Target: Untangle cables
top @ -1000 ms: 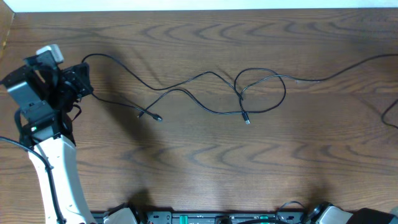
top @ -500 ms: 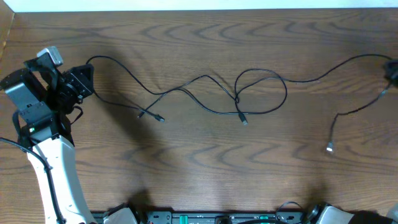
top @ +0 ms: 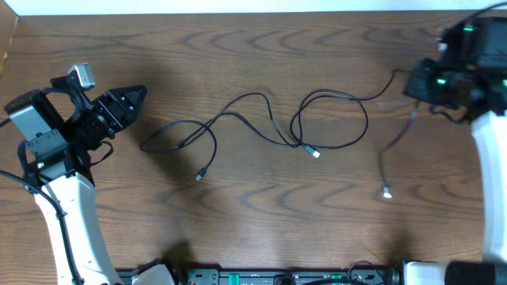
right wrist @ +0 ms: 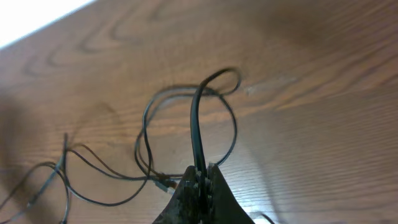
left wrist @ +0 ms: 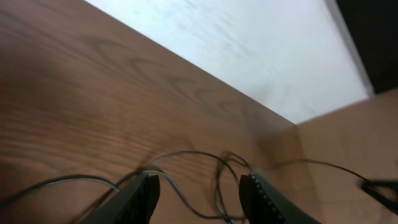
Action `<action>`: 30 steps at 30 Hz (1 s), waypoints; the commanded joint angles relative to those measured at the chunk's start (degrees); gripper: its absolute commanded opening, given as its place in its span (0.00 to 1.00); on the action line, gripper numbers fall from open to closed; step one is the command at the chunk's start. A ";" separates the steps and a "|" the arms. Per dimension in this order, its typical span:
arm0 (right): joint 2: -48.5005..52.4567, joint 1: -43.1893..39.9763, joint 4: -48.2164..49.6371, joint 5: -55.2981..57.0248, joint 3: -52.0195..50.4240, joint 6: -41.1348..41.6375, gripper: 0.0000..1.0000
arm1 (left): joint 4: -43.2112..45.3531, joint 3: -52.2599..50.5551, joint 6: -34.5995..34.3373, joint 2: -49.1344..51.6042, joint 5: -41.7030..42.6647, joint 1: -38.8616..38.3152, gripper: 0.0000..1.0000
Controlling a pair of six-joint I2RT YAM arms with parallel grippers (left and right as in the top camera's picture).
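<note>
The cables [top: 365, 119] lie loosely across the middle of the wooden table as thin black cords with loops and small plug ends [top: 315, 152]. My left gripper [top: 133, 98] stands open at the left, a short way from the nearest cord loop, holding nothing. In the left wrist view a cord [left wrist: 186, 152] curves over the table beyond the spread fingers [left wrist: 144, 194]. At the right, my right gripper [top: 412, 84] is shut on a black cord [right wrist: 194, 124] that runs up from the pinched jaws. One free end [top: 386, 191] trails below it.
A white strip [top: 238, 6] runs along the table's far edge. Black equipment [top: 277, 277] sits at the front edge. My white left arm [top: 75, 222] rises at the left and the right arm [top: 491, 174] stands at the right.
My left gripper has opened and let go of a bend in the cord, which has slid right into a slack loop. The right arm has come in from the right edge, bringing its cord.
</note>
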 commanded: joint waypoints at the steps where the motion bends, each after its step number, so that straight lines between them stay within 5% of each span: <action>1: 4.92 4.74 0.42 4.22 0.87 3.52 0.01 | -0.22 0.13 0.98 -0.68 5.86 0.13 0.47; 13: 21.94 16.74 6.71 4.31 0.87 5.35 0.01 | -1.49 0.13 3.41 -1.84 7.21 -5.88 0.47; 30: 32.89 26.69 13.29 2.14 0.87 4.48 0.01 | -3.08 0.13 6.25 -1.84 6.56 -13.70 0.47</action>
